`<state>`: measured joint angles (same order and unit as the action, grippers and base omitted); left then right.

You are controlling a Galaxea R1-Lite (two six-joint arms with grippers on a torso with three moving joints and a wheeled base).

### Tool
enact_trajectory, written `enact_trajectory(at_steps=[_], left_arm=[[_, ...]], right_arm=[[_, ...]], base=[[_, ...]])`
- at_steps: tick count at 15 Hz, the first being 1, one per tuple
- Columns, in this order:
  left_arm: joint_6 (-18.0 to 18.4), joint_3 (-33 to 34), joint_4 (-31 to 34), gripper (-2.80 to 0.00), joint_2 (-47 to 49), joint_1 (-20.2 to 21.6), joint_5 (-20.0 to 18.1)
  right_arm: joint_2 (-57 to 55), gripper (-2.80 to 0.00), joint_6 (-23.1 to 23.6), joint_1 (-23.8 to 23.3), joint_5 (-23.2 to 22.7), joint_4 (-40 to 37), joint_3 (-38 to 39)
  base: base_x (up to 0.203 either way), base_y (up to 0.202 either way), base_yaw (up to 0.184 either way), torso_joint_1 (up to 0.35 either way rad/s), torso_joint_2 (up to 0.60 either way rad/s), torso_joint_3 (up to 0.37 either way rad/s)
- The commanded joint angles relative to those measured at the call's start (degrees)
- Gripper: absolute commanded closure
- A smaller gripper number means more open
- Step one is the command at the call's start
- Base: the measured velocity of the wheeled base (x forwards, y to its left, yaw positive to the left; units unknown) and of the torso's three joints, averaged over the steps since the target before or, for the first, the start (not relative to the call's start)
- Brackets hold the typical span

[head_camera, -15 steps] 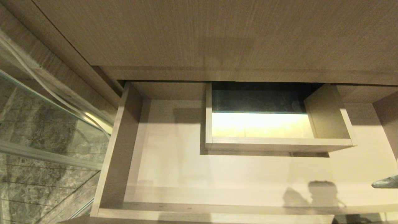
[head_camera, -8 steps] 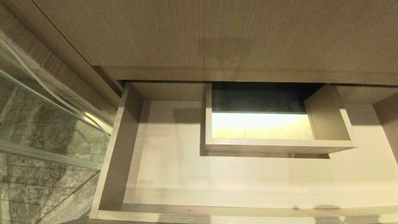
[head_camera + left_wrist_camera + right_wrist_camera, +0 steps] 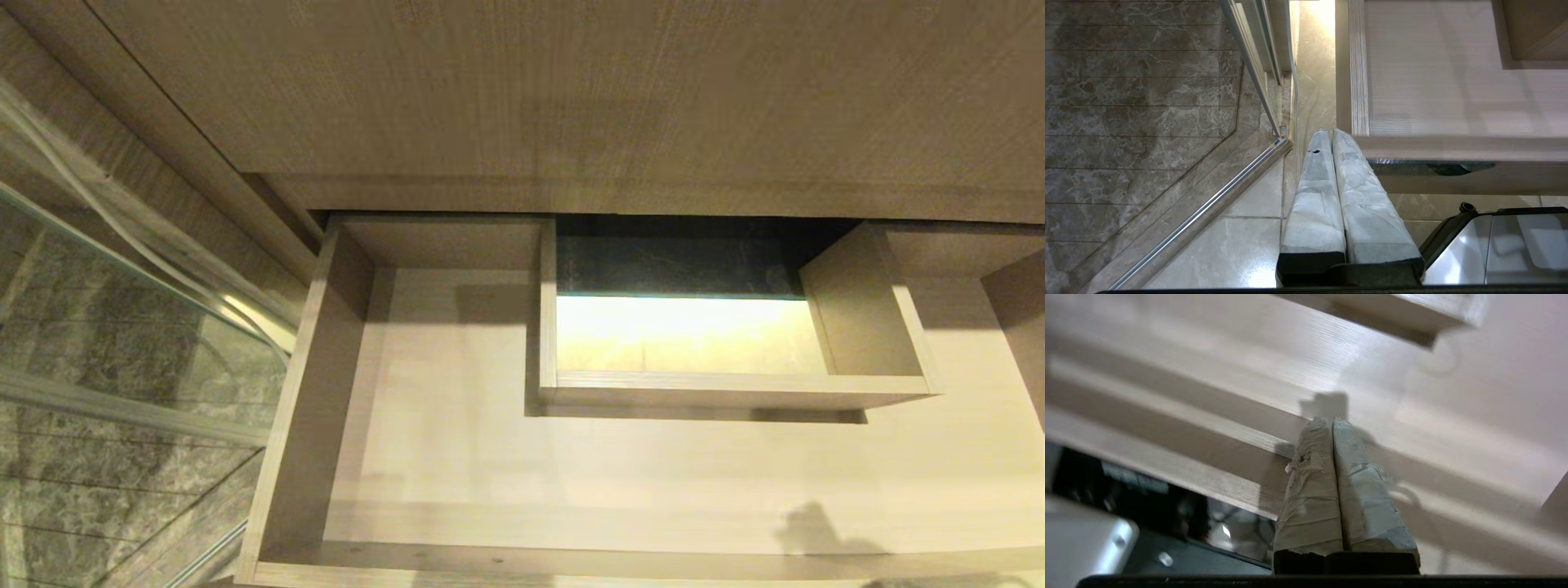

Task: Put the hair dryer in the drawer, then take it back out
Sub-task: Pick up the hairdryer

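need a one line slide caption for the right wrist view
Right hand, fingers shut and holding nothing, poised over the front edge of the open drawer.

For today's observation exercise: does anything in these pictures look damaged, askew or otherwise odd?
The pale wrapping on the right tool is torn and frayed along one finger. The open drawer holds no hair dryer; none shows in any view. Otherwise nothing stands out.

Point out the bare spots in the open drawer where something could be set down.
The drawer floor is bare left of the inner box and along the front wall. The box takes the back middle.
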<state>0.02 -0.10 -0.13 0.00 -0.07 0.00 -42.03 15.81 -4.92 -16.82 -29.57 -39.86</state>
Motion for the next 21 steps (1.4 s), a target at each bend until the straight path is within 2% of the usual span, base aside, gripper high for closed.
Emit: enact_trajectory(at_steps=[1, 3, 5, 7, 10, 14, 17, 19, 21], left_arm=[[0.0, 0.0, 0.0, 0.0, 0.0, 0.0, 0.0], [0.0, 0.0, 0.0, 0.0, 0.1, 0.0, 0.0], [0.0, 0.0, 0.0, 0.0, 0.1, 0.0, 0.0], [0.0, 0.0, 0.0, 0.0, 0.1, 0.0, 0.0], [0.0, 0.0, 0.0, 0.0, 0.0, 0.0, 0.0], [0.0, 0.0, 0.0, 0.0, 0.0, 0.0, 0.0], [0.0, 0.0, 0.0, 0.0, 0.0, 0.0, 0.0], [0.0, 0.0, 0.0, 0.0, 0.1, 0.0, 0.0], [0.0, 0.0, 0.0, 0.0, 0.1, 0.0, 0.0]], right_arm=[[6.4, 0.0, -4.8, -0.5, 2.8, 1.3, 5.1], [15.8, 0.0, -6.5, -0.3, 5.3, 1.6, 10.1], [23.0, 0.0, -8.9, 1.0, 11.3, 4.0, 18.4], [24.8, 0.0, -12.4, 1.3, 15.6, 12.5, 27.0], [26.1, 0.0, -14.3, 1.2, 17.7, 26.5, 36.8], [26.9, 0.0, -14.9, 1.4, 18.0, 27.0, 37.2], [38.3, 0.0, -14.8, 3.5, 17.0, 24.0, 36.9], [42.2, 0.0, -17.1, 4.6, 16.9, 21.4, 36.5], [42.0, 0.0, -18.4, 4.8, 18.0, 22.1, 36.8]], base=[[0.0, 0.0, 0.0, 0.0, 0.0, 0.0], [0.0, 0.0, 0.0, 0.0, 0.0, 0.0], [0.0, 0.0, 0.0, 0.0, 0.0, 0.0], [0.0, 0.0, 0.0, 0.0, 0.0, 0.0], [0.0, 0.0, 0.0, 0.0, 0.0, 0.0], [0.0, 0.0, 0.0, 0.0, 0.0, 0.0], [0.0, 0.0, 0.0, 0.0, 0.0, 0.0], [0.0, 0.0, 0.0, 0.0, 0.0, 0.0], [0.0, 0.0, 0.0, 0.0, 0.0, 0.0]])
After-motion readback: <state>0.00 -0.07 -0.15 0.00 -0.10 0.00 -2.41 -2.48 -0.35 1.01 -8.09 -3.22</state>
